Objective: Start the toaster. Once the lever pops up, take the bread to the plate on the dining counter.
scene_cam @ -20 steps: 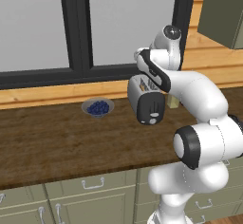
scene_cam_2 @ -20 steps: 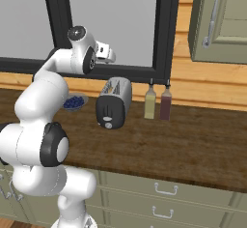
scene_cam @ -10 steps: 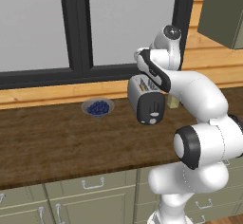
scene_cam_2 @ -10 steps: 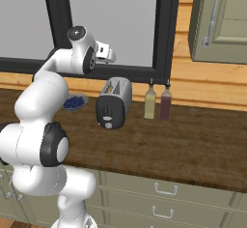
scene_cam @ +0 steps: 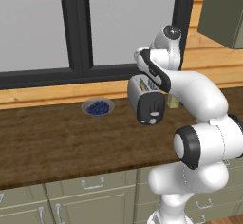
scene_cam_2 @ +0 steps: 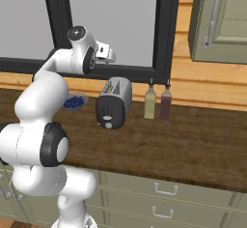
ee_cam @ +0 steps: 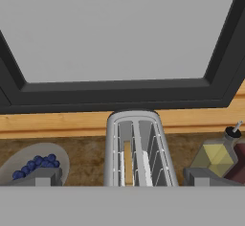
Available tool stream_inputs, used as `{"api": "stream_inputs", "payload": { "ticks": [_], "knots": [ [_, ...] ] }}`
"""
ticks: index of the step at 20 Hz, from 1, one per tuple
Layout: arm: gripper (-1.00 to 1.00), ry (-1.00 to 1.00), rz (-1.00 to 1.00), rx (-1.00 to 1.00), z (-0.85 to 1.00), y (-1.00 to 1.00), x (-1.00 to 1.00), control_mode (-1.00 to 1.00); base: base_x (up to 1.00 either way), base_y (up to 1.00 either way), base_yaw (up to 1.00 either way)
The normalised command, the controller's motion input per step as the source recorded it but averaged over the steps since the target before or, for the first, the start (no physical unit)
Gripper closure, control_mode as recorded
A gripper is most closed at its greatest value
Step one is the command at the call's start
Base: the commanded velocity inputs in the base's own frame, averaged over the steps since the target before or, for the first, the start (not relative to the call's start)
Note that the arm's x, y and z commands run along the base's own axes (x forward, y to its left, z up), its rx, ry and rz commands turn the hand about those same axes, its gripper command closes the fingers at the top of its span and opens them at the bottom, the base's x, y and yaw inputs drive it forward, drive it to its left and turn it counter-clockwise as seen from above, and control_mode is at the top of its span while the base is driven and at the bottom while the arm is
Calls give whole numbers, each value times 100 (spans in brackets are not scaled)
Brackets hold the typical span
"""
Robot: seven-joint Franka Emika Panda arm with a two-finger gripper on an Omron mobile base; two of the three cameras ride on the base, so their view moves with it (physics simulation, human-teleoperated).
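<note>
Nothing has shifted over the last second: the arm hangs in the same pose above the counter [scene_cam: 57,137], and its jaws stand wide apart, empty. I take this as a pause before the descent, with the toaster not yet started.

From the left, the grey bowl of blueberries [scene_cam: 98,107] rests on the counter near the window sill. Just right of it stands the toaster [scene_cam: 145,99], its black end face turned toward the camera. The gripper [scene_cam_2: 110,54] hovers above and behind the toaster, well apart from it. Further right, two bottles [scene_cam_2: 157,103] stand side by side against the sill.

In the hand view a tan sliver of the bread [ee_cam: 128,166] shows deep in the left slot, so the slice sits loaded.

The lever [scene_cam: 154,112] is a tiny pale mark on the end face, hard to separate from the round knob below it; whether it is up or down I cannot tell. The plate and dining counter lie somewhere outside these pictures.
</note>
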Motion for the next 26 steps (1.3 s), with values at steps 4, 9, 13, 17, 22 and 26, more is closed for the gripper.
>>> {"api": "stream_inputs", "payload": {
  "ticks": [4, 9, 13, 17, 22, 26],
  "knots": [
    [-100, 0, 0, 0, 0, 0, 0, -100, 0, 0, 0],
    [-100, 0, 0, 0, 0, 0, 0, -100, 0, 0, 0],
    [-100, 0, 0, 0, 0, 0, 0, -100, 0, 0, 0],
    [-100, 0, 0, 0, 0, 0, 0, -100, 0, 0, 0],
    [-100, 0, 0, 0, 0, 0, 0, -100, 0, 0, 0],
    [-100, 0, 0, 0, 0, 0, 0, -100, 0, 0, 0]
  ]
}}
